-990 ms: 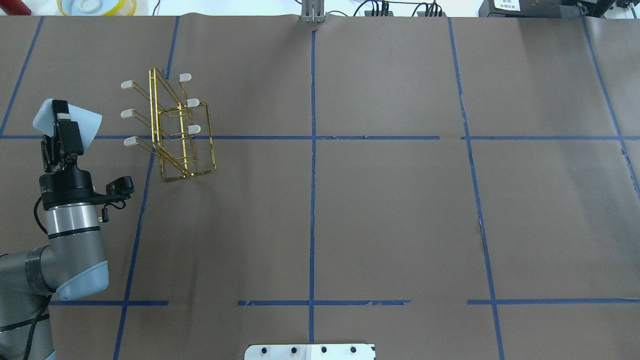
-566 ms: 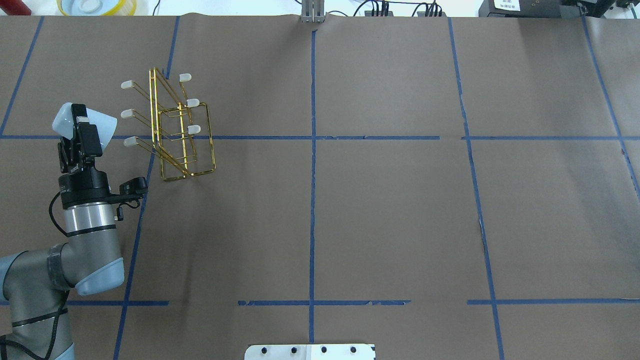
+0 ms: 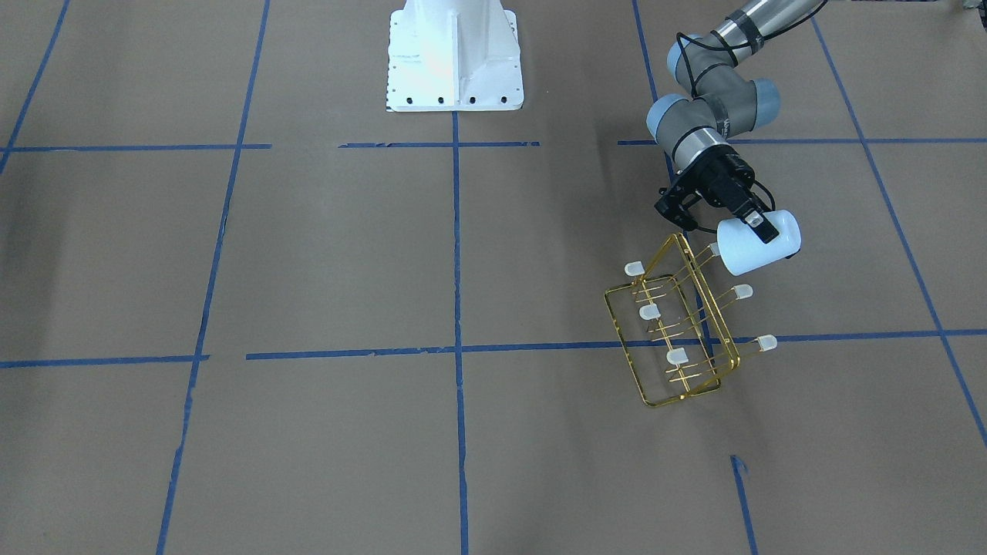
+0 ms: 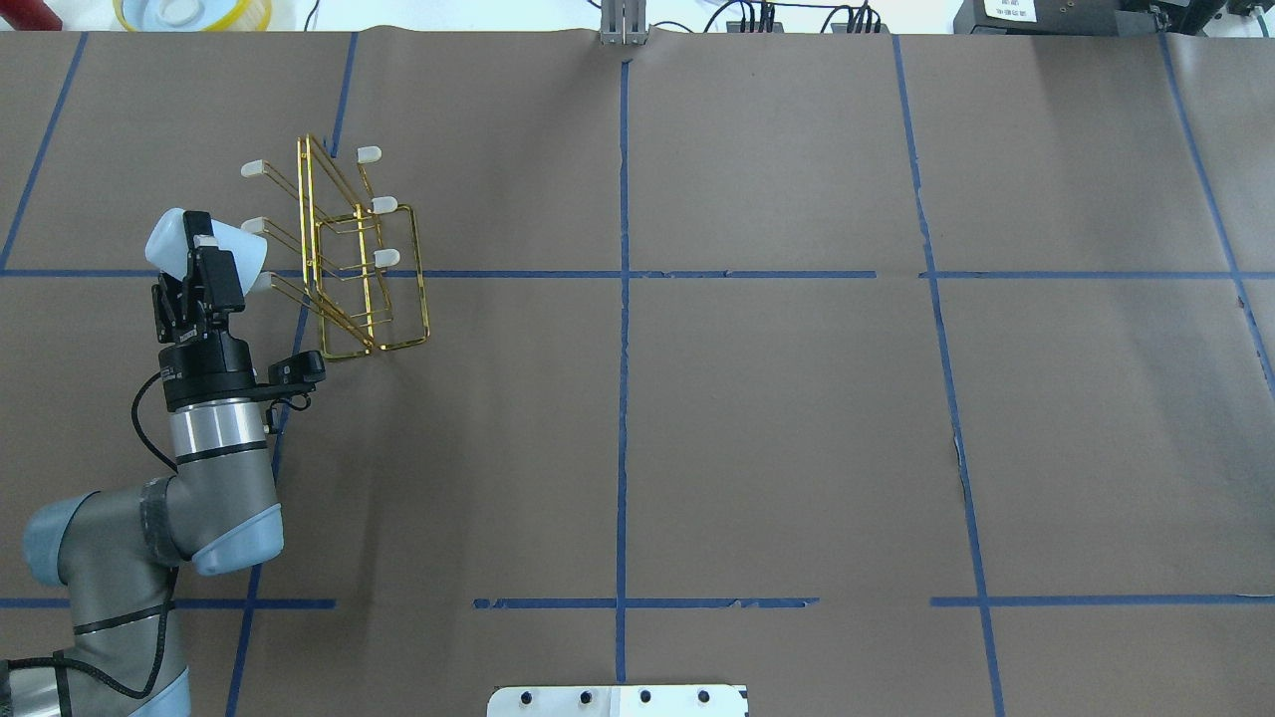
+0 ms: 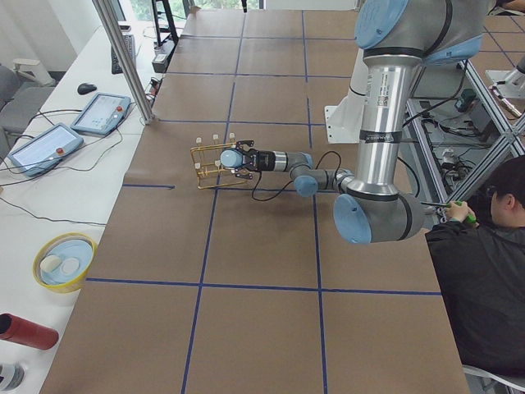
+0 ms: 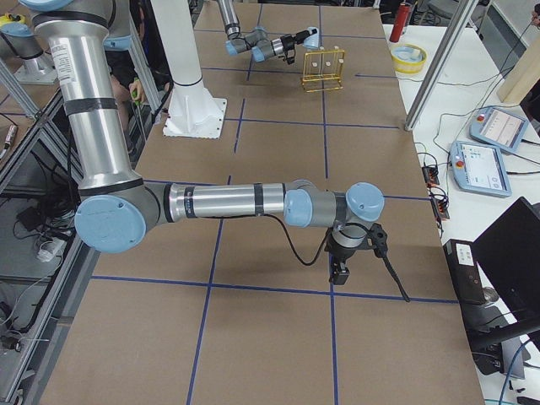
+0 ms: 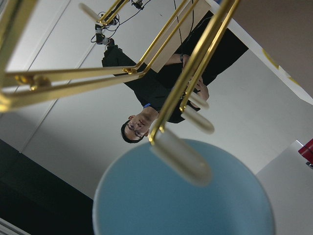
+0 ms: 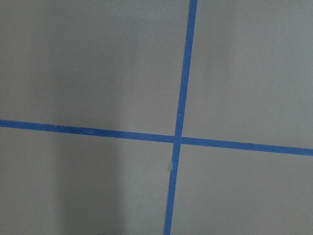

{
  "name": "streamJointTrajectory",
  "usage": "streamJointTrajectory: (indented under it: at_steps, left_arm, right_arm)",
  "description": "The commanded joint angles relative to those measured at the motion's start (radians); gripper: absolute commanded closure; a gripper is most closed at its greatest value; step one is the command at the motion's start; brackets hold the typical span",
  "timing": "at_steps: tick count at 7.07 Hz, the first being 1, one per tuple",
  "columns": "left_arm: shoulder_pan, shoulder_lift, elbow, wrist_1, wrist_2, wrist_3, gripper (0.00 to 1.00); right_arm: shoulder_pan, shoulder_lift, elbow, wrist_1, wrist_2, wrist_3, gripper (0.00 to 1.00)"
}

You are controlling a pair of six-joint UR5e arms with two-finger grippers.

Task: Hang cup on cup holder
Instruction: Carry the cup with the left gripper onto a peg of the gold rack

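Note:
The cup (image 4: 167, 242) is pale blue-white and lies on its side in my left gripper (image 4: 204, 255), which is shut on it above the table. Its mouth faces the gold wire cup holder (image 4: 367, 261), right at the nearest left-side pegs. In the front-facing view the cup (image 3: 752, 253) meets a peg cap (image 3: 713, 249) of the holder (image 3: 678, 339). In the left wrist view a capped peg (image 7: 182, 157) lies across the cup's mouth (image 7: 146, 205). My right gripper (image 6: 340, 272) hangs over bare table far from the holder; I cannot tell whether it is open or shut.
The table is brown paper with blue tape lines. The white robot base (image 3: 455, 54) stands at the middle of the near edge. A yellow bowl (image 4: 189, 12) sits beyond the far left corner. A person (image 5: 484, 279) sits beside the table.
My left arm has moved right and slightly forward with the cup, bringing the cup's mouth from well left of the holder up to its left pegs.

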Motion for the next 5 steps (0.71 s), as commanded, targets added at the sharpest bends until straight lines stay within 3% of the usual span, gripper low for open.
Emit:
streamJointTrajectory:
  at_steps: [1,5]
  left_arm:
    - [0.000,-0.012,0.013,-0.001,0.000,0.000,1.00]
    - [0.003,-0.039,0.042,0.001,-0.020,-0.004,1.00]
  right_arm:
    - [0.000,0.000,-0.001,0.000,0.000,0.001,0.00]
    - [-0.001,0.000,-0.001,0.000,0.000,0.000,0.00]
